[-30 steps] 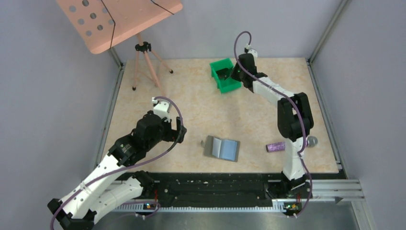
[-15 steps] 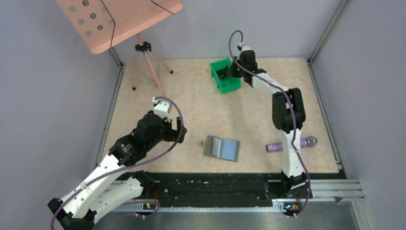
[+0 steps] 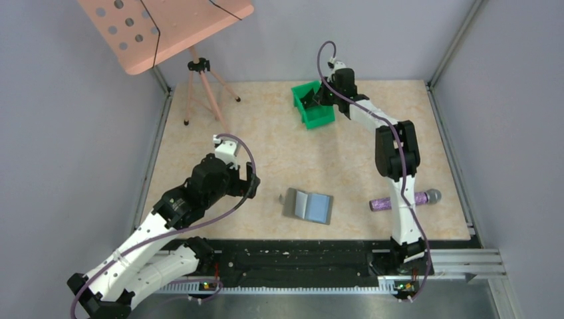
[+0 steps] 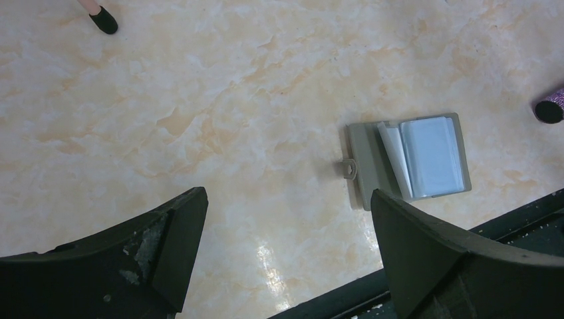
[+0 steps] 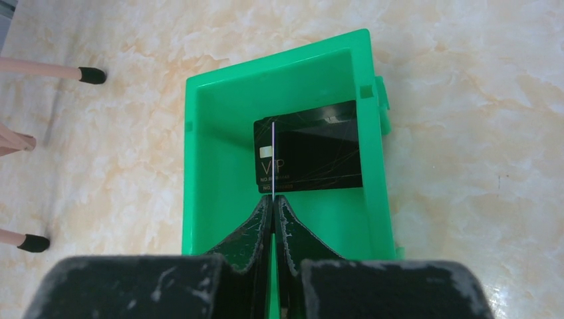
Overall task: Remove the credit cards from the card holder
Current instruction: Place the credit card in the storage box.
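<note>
The card holder (image 3: 307, 206) hasn't budged since a second ago. It's lying open and flat on the table (image 3: 266, 139) near the front edge, between the two arm bases, grey flap on the left and light blue panel facing up. In the left wrist view it sits ahead and to the right of the fingers (image 4: 406, 159), not touching anything. The left gripper (image 4: 286, 219) is spread wide with nothing in it, hanging above bare tabletop, and that arm is pretty much where it was. The right arm is what changed: it's shifted just a little, and the right gripper (image 5: 273, 199) is now a bit lower at the green bin's right rim. Its fingers are pressed together on a thin card (image 5: 273, 156) that you only see edge-on as a pale line, held upright above the inside of the bin. A black card (image 5: 312, 156) marked VIP already lies flat on the bin floor right under it. With the arm shifted, more of the purple cylinder (image 3: 384, 203) shows, right of the holder and well apart from it. The tripod (image 3: 199, 66) at back left is the same.
</note>
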`<state>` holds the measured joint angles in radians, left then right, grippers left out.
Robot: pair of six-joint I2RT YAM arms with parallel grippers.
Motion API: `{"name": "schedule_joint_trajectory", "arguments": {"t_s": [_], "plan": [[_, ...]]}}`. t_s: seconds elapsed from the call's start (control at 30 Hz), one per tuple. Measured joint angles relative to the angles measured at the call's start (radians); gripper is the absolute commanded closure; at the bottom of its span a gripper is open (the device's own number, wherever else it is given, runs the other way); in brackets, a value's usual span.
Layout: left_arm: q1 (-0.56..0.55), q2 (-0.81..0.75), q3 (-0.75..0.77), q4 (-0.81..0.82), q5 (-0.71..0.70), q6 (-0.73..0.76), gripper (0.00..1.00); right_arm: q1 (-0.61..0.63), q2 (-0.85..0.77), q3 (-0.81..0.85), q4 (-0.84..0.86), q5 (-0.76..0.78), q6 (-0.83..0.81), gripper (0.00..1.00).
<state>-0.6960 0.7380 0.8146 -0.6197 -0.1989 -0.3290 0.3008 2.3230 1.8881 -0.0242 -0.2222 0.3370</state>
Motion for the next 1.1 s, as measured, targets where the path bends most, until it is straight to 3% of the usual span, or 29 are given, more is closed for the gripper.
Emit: {"name": "schedule_joint_trajectory", "arguments": {"t_s": [0.2,0.3,0.6,1.1], "plan": [[0.0,0.011,-0.001,0.002,0.0,0.0,0.01,-0.016,0.04,0.02,0.011,-0.023,0.01,1.0],[0.0,0.019,-0.002,0.006,0.0,0.0,0.01,-0.021,0.048,0.032,0.009,-0.031,0.014,0.95],[0.0,0.037,-0.002,0.014,0.0,0.0,0.01,-0.022,0.098,0.165,-0.029,-0.005,0.003,0.69],[0.0,0.042,-0.002,0.014,0.014,-0.01,0.01,-0.023,0.105,0.297,-0.154,0.061,-0.004,0.61]]}}
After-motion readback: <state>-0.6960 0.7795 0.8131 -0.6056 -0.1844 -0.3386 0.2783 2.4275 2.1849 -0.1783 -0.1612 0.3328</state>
